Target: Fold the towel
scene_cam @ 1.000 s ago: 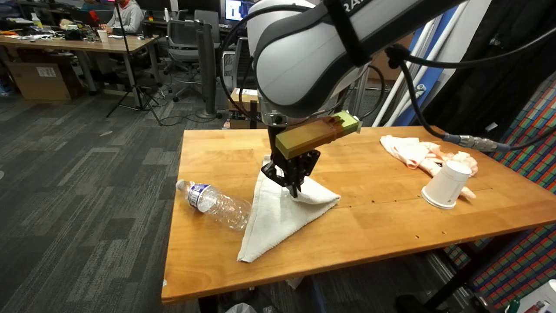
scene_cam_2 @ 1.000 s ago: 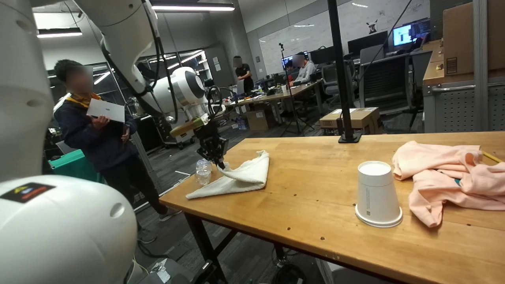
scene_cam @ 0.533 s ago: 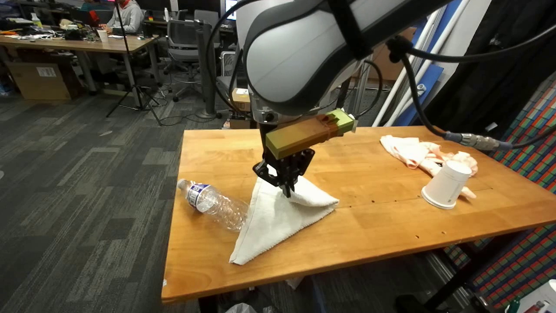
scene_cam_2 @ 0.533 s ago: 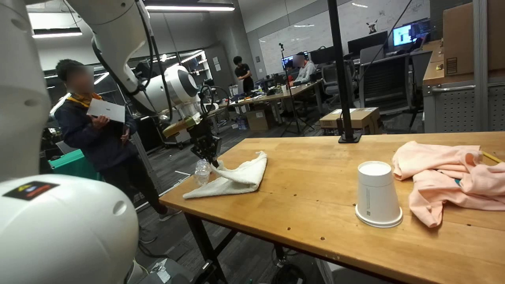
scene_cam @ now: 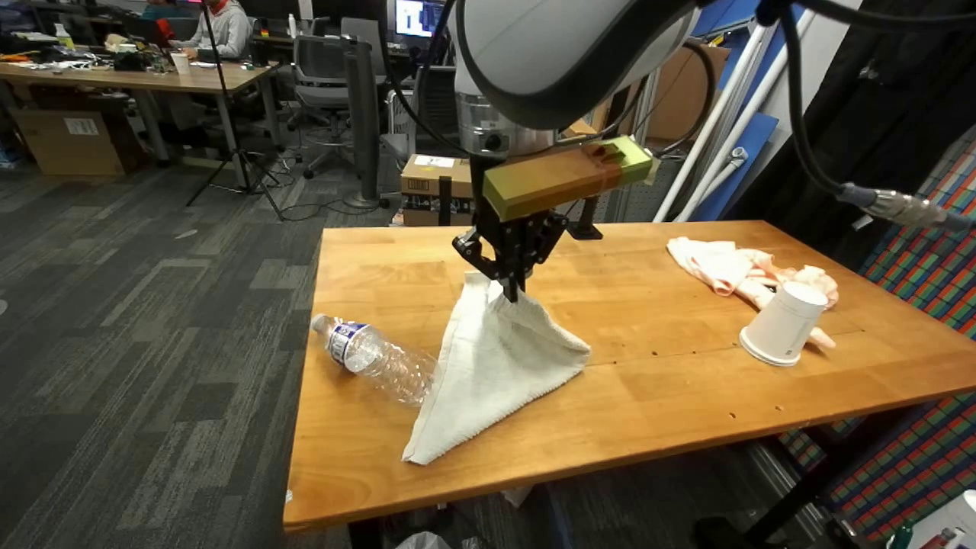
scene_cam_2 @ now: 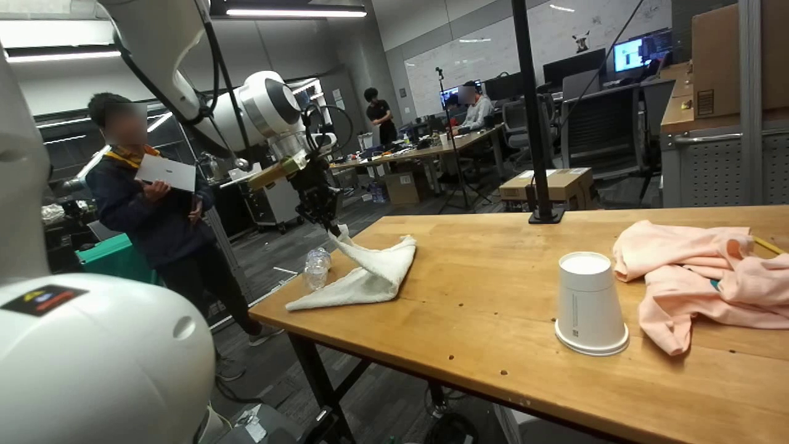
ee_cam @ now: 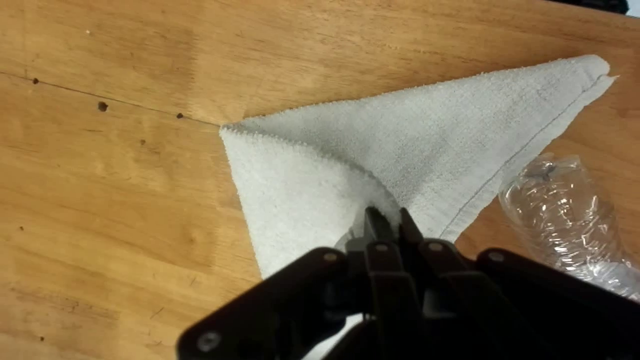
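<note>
White terry towel (scene_cam: pixel 496 374) sits below the Robotiq gripper (scene_cam: pixel 512 293), whose fingertips (ee_cam: pixel 377 224) are clenched on one edge and hold it up off the wooden table (scene_cam: pixel 656 396). From that grip the raised flap slopes down to a fold, while the lower layer lies spread beneath the gripper. Just beside the towel, in the wrist view to the right of the fingertips, a clear plastic bottle (ee_cam: pixel 565 215) lies on its side; whether they touch cannot be told. Above the gripper is a yellow-green block (scene_cam: pixel 557 181). Well apart from the gripper, in both exterior views, a white paper cup (scene_cam_2: pixel 592 308) stands upside down near pink cloth (scene_cam_2: pixel 696 295).
</note>
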